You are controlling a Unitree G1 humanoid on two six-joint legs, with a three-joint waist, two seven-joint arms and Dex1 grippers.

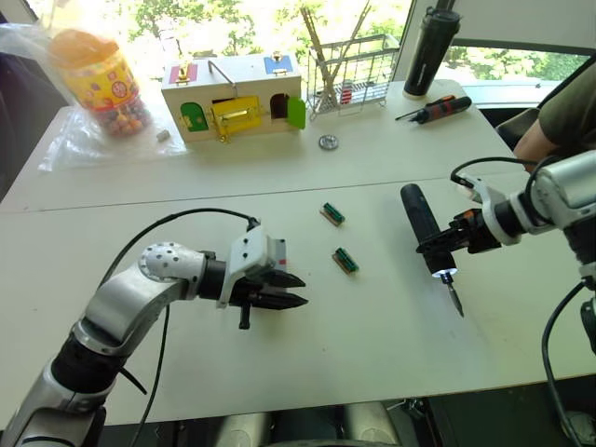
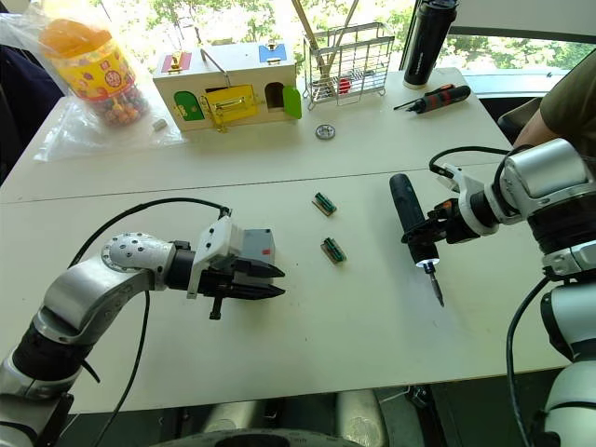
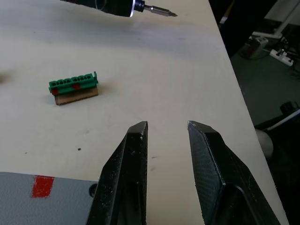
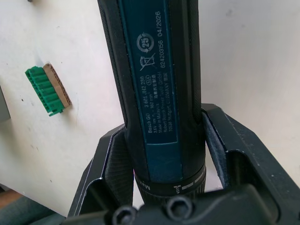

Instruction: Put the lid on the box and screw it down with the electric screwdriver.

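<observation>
The grey box (image 2: 259, 244) with a small red mark sits on the white table right beside my left gripper (image 1: 304, 290), on its far side. That gripper lies low over the table, open, with nothing between its fingers. In the left wrist view a corner of the box (image 3: 42, 197) shows beside one finger. The lid is hidden. My right gripper (image 1: 447, 244) is shut on the dark electric screwdriver (image 1: 421, 223) near its front end. Its thin bit (image 1: 453, 296) points toward the near table edge, and a light glows at its tip.
Two green connectors (image 1: 332, 213) (image 1: 345, 261) lie between the grippers. At the back stand a wooden box with coloured doors (image 1: 233, 98), a candy jar (image 1: 101, 79), a wire rack (image 1: 349, 79), a black bottle (image 1: 430, 51) and a black-and-orange screwdriver (image 1: 436, 110). A person's arm (image 1: 559, 112) is at the right.
</observation>
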